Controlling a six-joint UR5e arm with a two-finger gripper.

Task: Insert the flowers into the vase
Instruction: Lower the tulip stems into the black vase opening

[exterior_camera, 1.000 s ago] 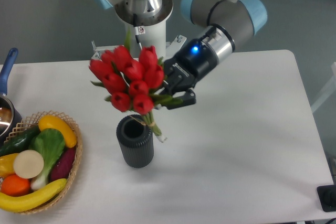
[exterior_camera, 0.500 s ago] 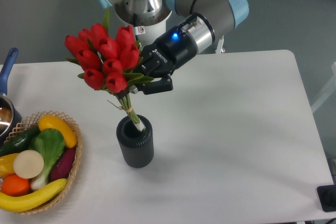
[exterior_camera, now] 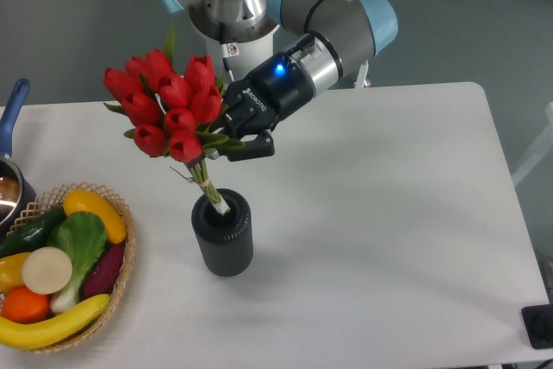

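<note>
The flowers, a tight bunch of red tulip buds with green leaves, hang tilted to the left above the table. My gripper is shut on the leaves and upper stems at the right side of the bunch. The short green stems slant down and their ends hang just above the round mouth of the vase. The vase is dark grey, ribbed and upright on the white table, directly below my gripper.
A wicker basket of fruit and vegetables stands at the front left. A pot with a blue handle pokes in at the left edge. The arm's base rises behind the flowers.
The gripper has carried the flowers left. The stem ends, which were beside the vase's rim a second ago, now hang over its mouth.
</note>
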